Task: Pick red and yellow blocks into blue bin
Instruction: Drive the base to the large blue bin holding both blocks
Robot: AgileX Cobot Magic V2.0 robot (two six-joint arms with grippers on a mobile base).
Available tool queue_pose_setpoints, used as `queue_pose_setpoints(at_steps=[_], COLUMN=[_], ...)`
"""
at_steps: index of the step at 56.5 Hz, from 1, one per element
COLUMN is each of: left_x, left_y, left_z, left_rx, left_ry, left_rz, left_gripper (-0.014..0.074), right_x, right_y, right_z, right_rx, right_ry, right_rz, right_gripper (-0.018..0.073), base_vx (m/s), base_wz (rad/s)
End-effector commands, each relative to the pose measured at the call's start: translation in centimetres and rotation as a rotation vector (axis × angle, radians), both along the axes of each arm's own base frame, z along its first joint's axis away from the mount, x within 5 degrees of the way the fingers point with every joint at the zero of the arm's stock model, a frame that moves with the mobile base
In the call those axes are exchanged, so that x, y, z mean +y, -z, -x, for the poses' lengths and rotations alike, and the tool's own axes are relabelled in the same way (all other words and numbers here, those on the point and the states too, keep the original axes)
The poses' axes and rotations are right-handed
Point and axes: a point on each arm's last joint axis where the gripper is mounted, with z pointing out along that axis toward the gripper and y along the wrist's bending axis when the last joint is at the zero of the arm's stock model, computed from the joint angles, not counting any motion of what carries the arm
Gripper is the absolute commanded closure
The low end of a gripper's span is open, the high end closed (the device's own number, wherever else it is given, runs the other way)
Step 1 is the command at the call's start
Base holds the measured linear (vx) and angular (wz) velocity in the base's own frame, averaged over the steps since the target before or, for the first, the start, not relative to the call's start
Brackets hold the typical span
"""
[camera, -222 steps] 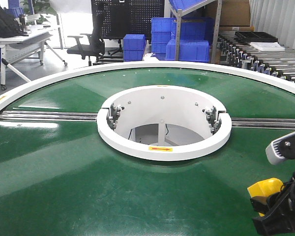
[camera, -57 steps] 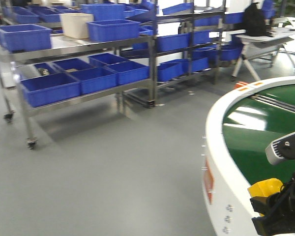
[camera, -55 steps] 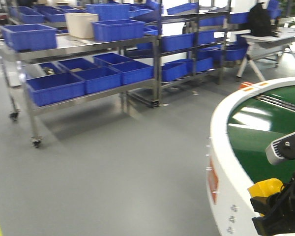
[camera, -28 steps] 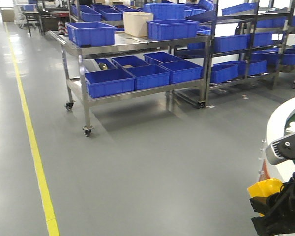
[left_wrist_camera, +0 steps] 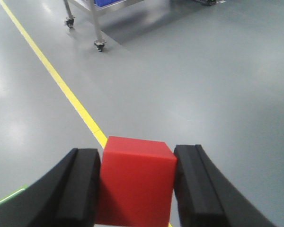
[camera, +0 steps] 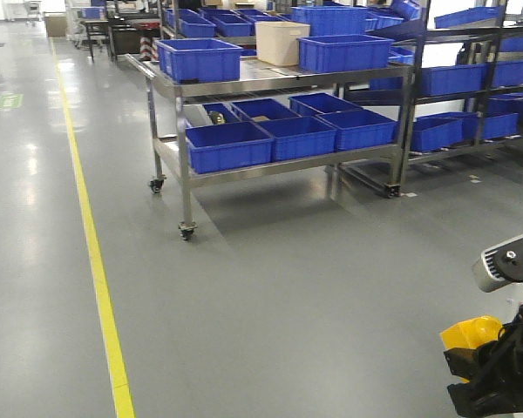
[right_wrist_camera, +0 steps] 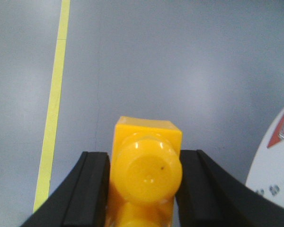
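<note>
My left gripper is shut on the small red cube, which fills the gap between the black pads, above the grey floor. My right gripper is shut on the yellow brick, its round studs facing the camera. In the front view the yellow brick shows at the lower right in the right gripper. The left gripper is out of that view. I cannot pick out a wide, sloping-walled blue bin; only blue crates on shelves show.
A steel cart on casters holds several blue crates and a cream box. More racks with blue crates stand at right. A yellow floor line runs down the left. A white conveyor edge shows at right.
The front view has swung away from the green conveyor to the open floor and shelving; the cart has shifted right in view. Both grippers still hold their blocks.
</note>
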Motion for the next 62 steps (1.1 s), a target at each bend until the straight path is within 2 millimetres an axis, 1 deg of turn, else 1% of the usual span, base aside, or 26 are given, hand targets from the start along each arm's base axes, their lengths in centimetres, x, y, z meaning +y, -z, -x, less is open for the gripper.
queue_pose_setpoints(at_steps=[1, 31, 62], left_x=[-0.08, -0.08, -0.08], left_y=[-1.35, -1.35, -1.35], left_z=[-0.42, -0.41, -0.42], left_rx=[-0.092, -0.091, -0.092], left_ry=[0.001, 0.001, 0.001], left_rz=[0.023, 0.023, 0.023], left_gripper=[0.0325, 0.0325, 0.0325], right_x=[0.02, 0.02, 0.02], right_y=[-1.84, -1.84, -1.84], right_z=[-0.05, -0.05, -0.05], right_rx=[-0.114, -0.114, -0.114], right_ry=[-0.007, -0.007, -0.007], right_rz=[-0.018, -0.018, -0.018], right_gripper=[0.0333, 0.0333, 0.0333], base_vx=[0.10, 0.16, 0.32], base_wz=[0.21, 0.11, -0.03])
